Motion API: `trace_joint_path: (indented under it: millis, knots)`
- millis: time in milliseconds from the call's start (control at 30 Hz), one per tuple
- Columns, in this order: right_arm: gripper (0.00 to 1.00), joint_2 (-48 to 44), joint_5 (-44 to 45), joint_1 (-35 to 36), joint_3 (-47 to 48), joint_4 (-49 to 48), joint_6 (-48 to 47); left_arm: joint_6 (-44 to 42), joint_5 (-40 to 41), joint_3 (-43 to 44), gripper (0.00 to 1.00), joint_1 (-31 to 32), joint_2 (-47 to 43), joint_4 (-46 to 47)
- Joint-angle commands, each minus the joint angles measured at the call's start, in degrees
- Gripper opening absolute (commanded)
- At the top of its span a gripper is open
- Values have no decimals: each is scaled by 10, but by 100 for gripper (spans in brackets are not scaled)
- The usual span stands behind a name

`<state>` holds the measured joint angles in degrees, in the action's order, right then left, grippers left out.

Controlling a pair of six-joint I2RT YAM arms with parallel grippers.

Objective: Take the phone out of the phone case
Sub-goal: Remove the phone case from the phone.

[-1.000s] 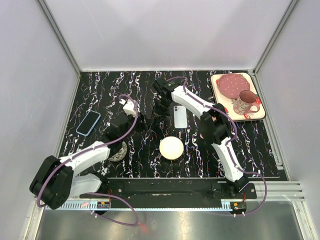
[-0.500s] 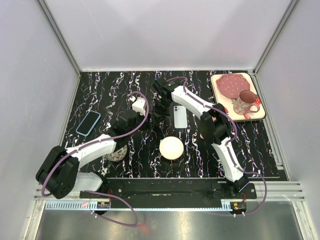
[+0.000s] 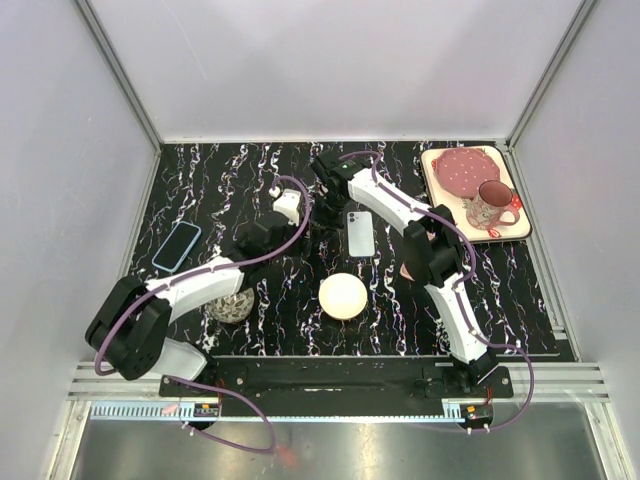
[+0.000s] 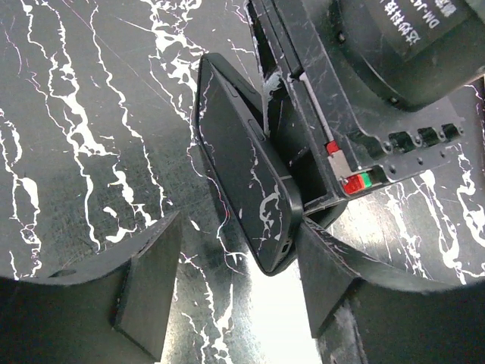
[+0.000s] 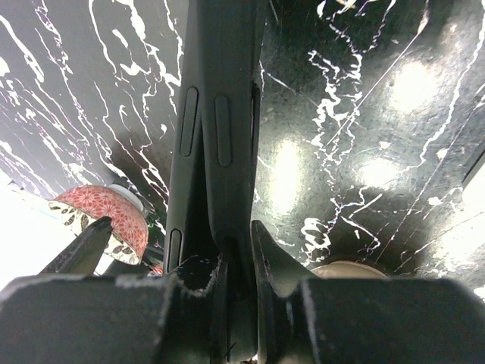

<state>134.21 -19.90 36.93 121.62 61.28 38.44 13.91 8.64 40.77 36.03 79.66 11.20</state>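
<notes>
The phone case (image 5: pixel 218 114) is black and stands on edge above the black marbled table, with the dark phone (image 4: pixel 246 178) in it. My right gripper (image 5: pixel 239 250) is shut on the case's edge. In the right wrist view two layers show side by side at the grip, and I cannot tell which is phone and which is case. My left gripper (image 4: pixel 236 265) is open, and the phone's lower corner reaches between its fingers (image 4: pixel 148 284), closer to the right one. In the top view the left gripper (image 3: pixel 308 222) sits just below-left of the right gripper (image 3: pixel 322 205).
A light blue phone (image 3: pixel 360 233) lies right of the grippers, and a blue-rimmed phone (image 3: pixel 177 245) lies at the left. A cream bowl (image 3: pixel 343 296) and a patterned bowl (image 3: pixel 230 306) sit nearer the bases. A tray (image 3: pixel 518 228) at back right holds a pink plate (image 3: pixel 460 170) and a mug (image 3: pixel 490 208).
My left arm has swung up and to the right, bringing its open gripper to the held phone. The right arm has barely moved.
</notes>
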Motion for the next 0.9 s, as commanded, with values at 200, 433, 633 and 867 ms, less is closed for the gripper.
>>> trace_joint_path:
  millis: [200,433,633,867]
  knots:
    - [0,-44,-6,-3,-9,27,-83,25,87,47,43,-9,35,-61]
    - [0,-91,35,-6,-85,12,-156,16,36,83,28,-37,56,-82]
    - [0,-124,54,-11,-140,-2,-165,-10,62,118,12,-48,70,-135]
    - [0,-144,69,-14,-163,-3,-170,-16,75,126,0,-54,63,-151]
